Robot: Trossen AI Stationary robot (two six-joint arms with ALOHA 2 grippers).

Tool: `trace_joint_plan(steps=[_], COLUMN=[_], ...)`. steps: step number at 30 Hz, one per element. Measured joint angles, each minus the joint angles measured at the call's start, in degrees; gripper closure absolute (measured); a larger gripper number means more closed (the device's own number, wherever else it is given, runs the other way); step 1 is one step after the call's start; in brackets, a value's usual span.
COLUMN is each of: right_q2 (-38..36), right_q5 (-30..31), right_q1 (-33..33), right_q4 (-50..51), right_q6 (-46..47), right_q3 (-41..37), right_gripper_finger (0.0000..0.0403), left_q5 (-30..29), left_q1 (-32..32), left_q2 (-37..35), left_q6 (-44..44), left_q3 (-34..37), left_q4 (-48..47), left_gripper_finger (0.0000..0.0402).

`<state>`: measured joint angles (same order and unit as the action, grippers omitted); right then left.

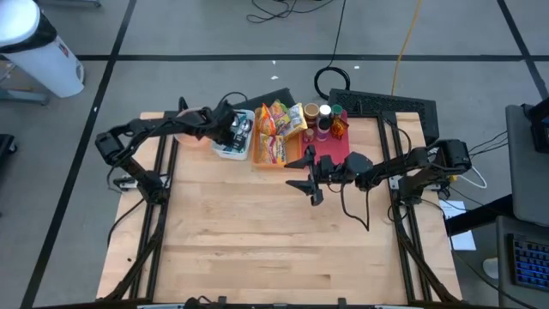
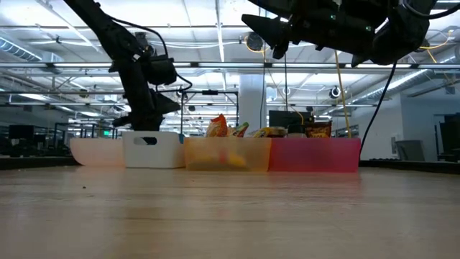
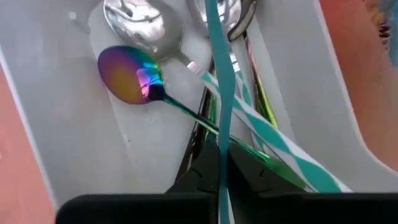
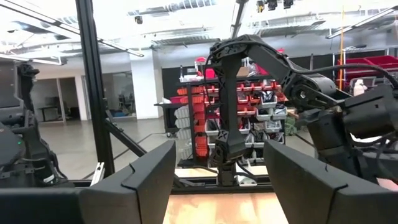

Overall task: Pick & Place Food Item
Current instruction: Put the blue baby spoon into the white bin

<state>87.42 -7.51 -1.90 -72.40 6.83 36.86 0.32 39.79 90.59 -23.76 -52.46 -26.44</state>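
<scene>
down in the white bin (image 1: 230, 151), left gripper (image 3: 219, 163) was clamped on a teal straw (image 3: 217, 74), w/ spoons (image 3: 134, 78) beside it. right gripper (image 1: 307, 172) hung above the table (image 1: 257, 232), fingers apart, holding nothing. food packets (image 1: 273, 129) sat in the yellow bin (image 2: 226, 154), next to the red bin (image 2: 315, 155).

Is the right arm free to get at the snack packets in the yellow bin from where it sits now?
Probably yes. The right gripper hangs open above bare table beside the red bin, holding nothing. The snack packets stand exposed in the yellow bin. The left gripper is busy over the white bin, shut on a teal strip.
</scene>
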Motion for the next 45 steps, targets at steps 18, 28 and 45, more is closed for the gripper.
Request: trace_joint_plan(steps=[18,28,45], right_q2=[0.0,0.0,0.0], right_q5=[0.0,0.0,0.0], right_q1=[0.0,0.0,0.0], right_q4=[1.1,2.4,2.4], right_q6=[0.0,0.0,0.0], right_q3=[0.0,0.0,0.0], right_gripper_finger=[0.0165,0.0165,0.0165], left_q5=[-3.0,-4.0,-3.3], left_q1=[-2.3,-2.4,-2.4], left_q2=[12.1,15.3,15.2], left_q6=[2.9,3.2,3.0], left_q3=[-18.7,-21.9,-21.8], left_q4=[-17.3,-20.3,-21.3], left_gripper_finger=[0.0386,0.0392,0.0367])
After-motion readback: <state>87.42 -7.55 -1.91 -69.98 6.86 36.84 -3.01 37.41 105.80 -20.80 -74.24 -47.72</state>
